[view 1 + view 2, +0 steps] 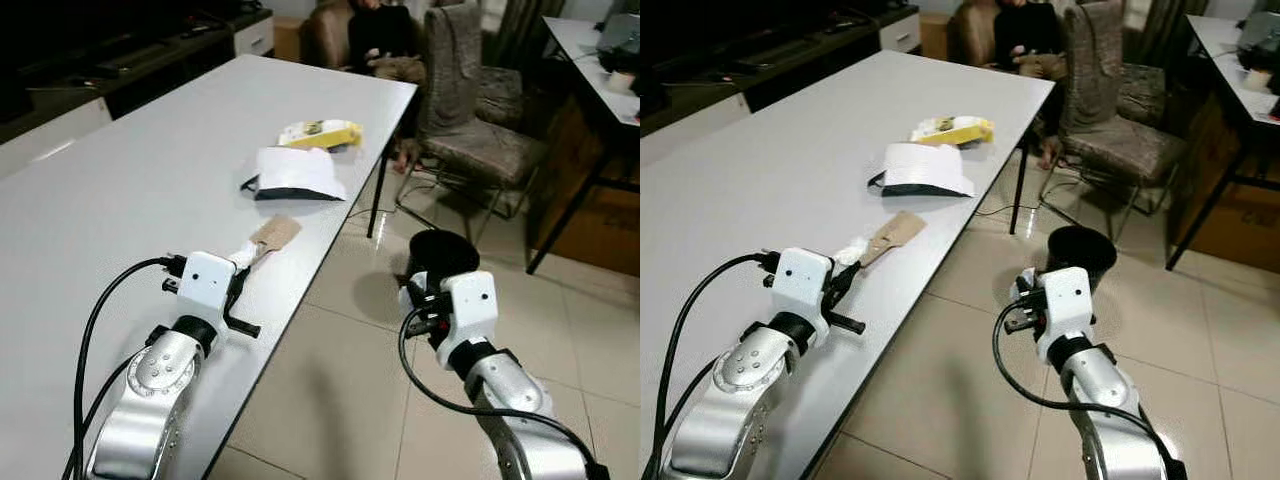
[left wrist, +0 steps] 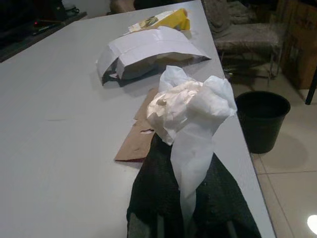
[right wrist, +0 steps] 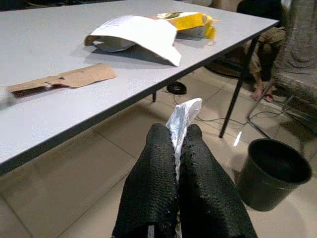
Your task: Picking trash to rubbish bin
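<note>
My left gripper (image 2: 185,156) is shut on a crumpled white tissue (image 2: 190,106) and is held just over the white table (image 1: 130,190) near its right edge. A torn brown paper scrap (image 1: 276,233) lies flat right beyond it. Further along the table are a piece of folded white cardboard and a yellow packet (image 1: 322,133). My right gripper (image 3: 177,134) is off the table over the tiled floor, shut on a small white wrapper (image 3: 183,114). The black rubbish bin (image 1: 442,258) stands on the floor just ahead of the right gripper and looks empty.
A padded chair (image 1: 490,140) stands beyond the bin, with a person (image 1: 385,40) seated at the table's far end. A dark-legged table (image 1: 600,70) is at the far right and a low dark cabinet (image 1: 120,60) along the left. A cable (image 3: 218,119) lies on the floor.
</note>
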Controlling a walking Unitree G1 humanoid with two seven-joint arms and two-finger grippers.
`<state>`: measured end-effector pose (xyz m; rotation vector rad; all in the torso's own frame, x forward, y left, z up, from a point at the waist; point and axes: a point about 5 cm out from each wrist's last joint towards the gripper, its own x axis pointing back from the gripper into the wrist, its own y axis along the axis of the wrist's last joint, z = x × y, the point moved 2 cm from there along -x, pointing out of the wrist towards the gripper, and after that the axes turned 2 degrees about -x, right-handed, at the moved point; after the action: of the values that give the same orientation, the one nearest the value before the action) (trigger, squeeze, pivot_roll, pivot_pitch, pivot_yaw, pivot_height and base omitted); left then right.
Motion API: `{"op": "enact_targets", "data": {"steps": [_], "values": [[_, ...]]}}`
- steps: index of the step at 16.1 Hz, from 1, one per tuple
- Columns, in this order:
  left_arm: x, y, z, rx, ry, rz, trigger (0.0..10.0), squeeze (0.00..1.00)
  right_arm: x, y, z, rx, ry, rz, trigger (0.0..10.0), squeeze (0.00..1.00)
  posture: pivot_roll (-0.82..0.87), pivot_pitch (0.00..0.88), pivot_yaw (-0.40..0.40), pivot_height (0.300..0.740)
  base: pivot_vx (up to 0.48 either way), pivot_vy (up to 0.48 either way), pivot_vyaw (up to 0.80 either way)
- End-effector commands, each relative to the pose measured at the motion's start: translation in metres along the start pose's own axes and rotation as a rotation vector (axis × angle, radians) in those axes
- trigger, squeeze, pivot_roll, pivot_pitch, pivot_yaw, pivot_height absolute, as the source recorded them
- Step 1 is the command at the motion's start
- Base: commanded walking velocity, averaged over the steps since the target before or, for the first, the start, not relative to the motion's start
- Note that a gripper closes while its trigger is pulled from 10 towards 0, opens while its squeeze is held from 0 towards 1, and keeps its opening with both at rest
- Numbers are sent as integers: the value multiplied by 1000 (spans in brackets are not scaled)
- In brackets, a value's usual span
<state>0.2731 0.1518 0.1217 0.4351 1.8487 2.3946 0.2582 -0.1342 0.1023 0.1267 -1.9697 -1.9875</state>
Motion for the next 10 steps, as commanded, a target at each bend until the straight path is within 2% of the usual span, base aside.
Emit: {"op": "enact_targets", "data": {"steps": [1,10], "values": [[-2,4,-2,-23,-11,-14,10000,0,0,-2,1,0,1,2,10000,0,-20,11,0,740,0,0,0],[-8,7,-3,-70,-43,-18,10000,0,-1,-9,2,-27,-28,9,10000,0,-32,6,25,740,0,-366,0]]}}
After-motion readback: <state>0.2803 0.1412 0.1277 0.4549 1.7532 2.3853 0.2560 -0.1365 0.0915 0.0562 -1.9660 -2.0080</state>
